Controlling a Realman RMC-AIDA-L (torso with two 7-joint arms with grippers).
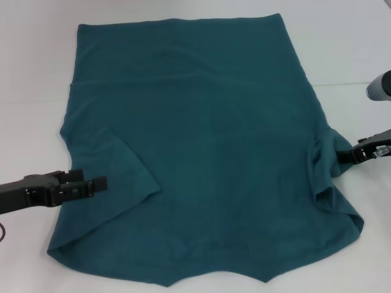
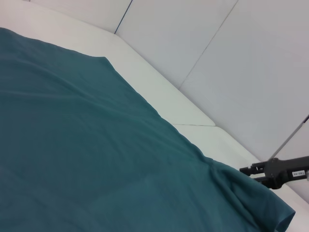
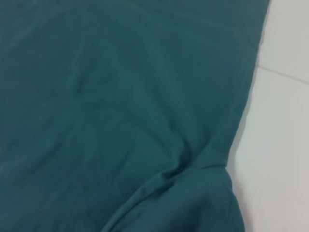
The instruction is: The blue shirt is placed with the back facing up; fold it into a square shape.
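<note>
The blue shirt (image 1: 208, 140) lies spread flat on the white table (image 1: 36, 73), plain side up. Its left sleeve (image 1: 113, 165) is folded inward onto the body. My left gripper (image 1: 98, 182) hovers over that left edge, open, with nothing between its fingers. My right gripper (image 1: 343, 156) is at the shirt's right sleeve (image 1: 327, 155), partly open, which bunches into wrinkles there. The left wrist view shows the shirt (image 2: 96, 145) and, farther off, the right gripper (image 2: 251, 170) at the raised sleeve. The right wrist view is filled by shirt fabric (image 3: 120, 96) with a fold.
Bare white table surface (image 1: 342, 49) surrounds the shirt on the left, right and far sides. A seam line (image 1: 354, 82) crosses the table at the right. The shirt's near hem (image 1: 183, 282) reaches almost to the front edge of the view.
</note>
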